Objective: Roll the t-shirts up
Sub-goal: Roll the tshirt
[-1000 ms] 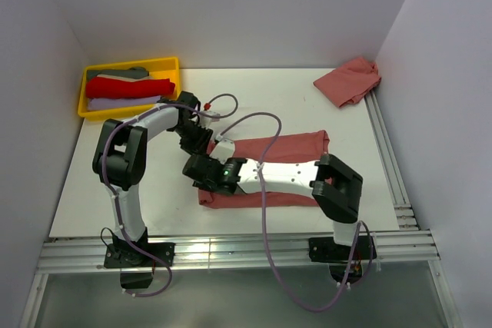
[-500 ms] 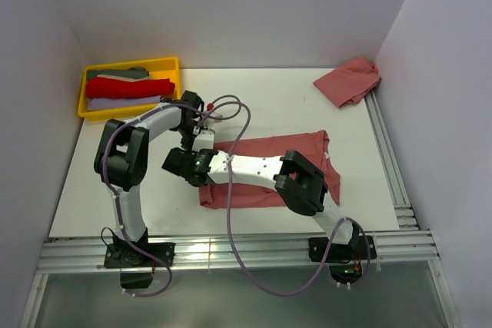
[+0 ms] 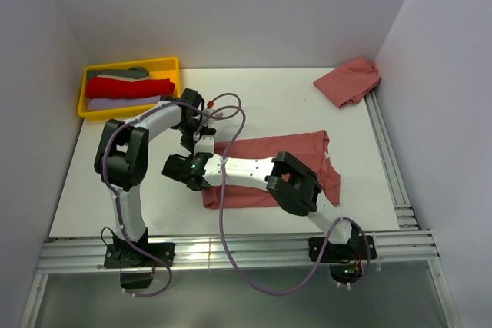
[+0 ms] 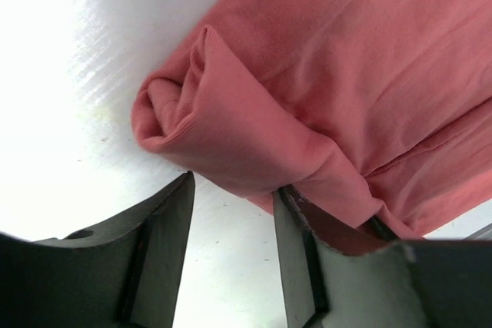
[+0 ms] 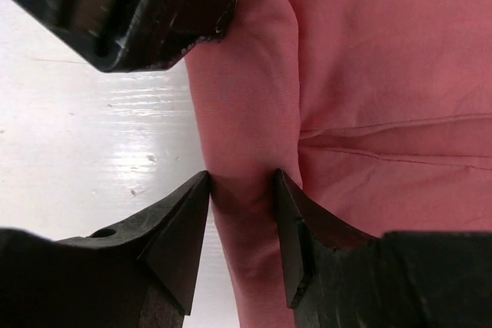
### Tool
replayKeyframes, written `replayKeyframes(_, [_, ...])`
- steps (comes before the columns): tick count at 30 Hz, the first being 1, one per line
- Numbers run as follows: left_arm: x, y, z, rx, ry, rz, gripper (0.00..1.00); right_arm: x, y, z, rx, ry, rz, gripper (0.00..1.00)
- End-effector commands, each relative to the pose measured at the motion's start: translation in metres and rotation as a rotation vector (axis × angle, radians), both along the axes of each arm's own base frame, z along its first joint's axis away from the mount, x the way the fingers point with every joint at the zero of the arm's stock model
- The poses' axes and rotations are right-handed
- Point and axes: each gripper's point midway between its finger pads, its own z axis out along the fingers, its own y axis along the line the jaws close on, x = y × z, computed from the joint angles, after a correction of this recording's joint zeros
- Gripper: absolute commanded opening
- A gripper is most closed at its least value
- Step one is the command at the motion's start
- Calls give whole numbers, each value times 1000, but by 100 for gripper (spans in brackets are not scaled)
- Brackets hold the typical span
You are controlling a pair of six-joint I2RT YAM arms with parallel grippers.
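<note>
White table has a salmon t-shirt spread out mid-table, its left end curled into a small soft roll. The yellow tray in the far left corner holds a grey shirt at the back, a bright red shirt in the middle and a lavender shirt nearest. A crumpled salmon shirt sits far right. The right gripper is open at the rolled edge. The left gripper sits right at the roll, jaws apart, nothing between them.

Tbl: part-rolled tee, crumpled tee, ylw tray.
</note>
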Motion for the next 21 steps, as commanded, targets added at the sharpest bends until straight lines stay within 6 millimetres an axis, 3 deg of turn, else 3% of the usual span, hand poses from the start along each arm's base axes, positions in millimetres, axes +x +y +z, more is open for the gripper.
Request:
replayKeyframes(1, [19, -11, 15, -31, -64, -11, 53, -10, -8, -15, -58, 48, -7, 48])
replayKeyframes(14, [36, -34, 40, -169, -31, 29, 57, -30, -16, -31, -84, 149, -13, 53])
replayKeyframes(17, [42, -33, 48, -201, -33, 46, 57, -30, -14, -30, -45, 150, -18, 46])
replayKeyframes(19, [45, -30, 53, -221, -31, 63, 57, -31, -16, -26, -3, 153, -17, 34])
replayKeyframes(20, [45, -29, 56, -236, -29, 68, 57, -31, -4, -22, 66, 151, -5, 29])
replayKeyframes(21, [47, -25, 58, -251, -27, 77, 56, -32, -11, -20, 93, 157, -10, 19])
